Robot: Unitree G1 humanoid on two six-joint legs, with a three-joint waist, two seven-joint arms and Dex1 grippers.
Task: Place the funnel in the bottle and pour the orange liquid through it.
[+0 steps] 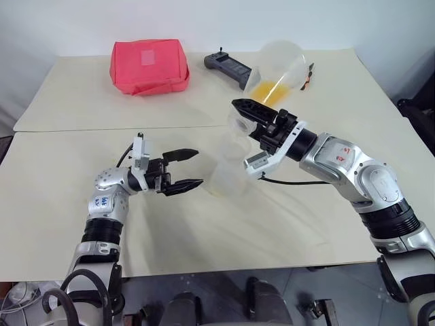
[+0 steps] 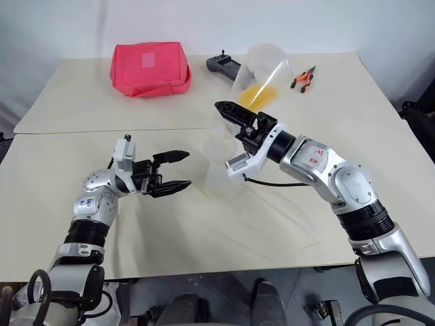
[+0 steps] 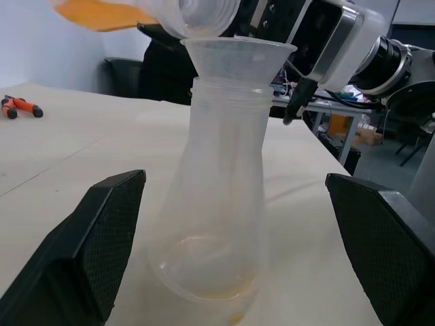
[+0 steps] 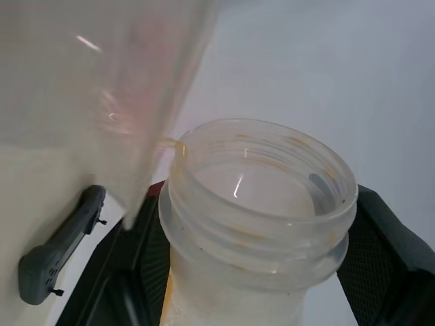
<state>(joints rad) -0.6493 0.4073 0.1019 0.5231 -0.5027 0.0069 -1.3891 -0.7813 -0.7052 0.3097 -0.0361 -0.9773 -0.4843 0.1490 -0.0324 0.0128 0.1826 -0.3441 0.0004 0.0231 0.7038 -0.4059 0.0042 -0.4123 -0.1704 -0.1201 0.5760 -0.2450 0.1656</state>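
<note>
The frosted bottle stands upright mid-table with the funnel seated in its neck. A thin orange film lies in the bottle's bottom. My right gripper is shut on a clear tapered container, tilted with its narrow ribbed end just over the funnel's rim. The orange liquid pools along the container's lower side. In the right wrist view a round ribbed translucent mouth with orange smears sits between the fingers. My left gripper is open, level with the bottle's lower half on its left, not touching it.
A red pouch and a dark handheld controller lie at the back of the cream table. Small orange-handled pliers lie at the back right. A seam between two tabletops runs across behind my left gripper.
</note>
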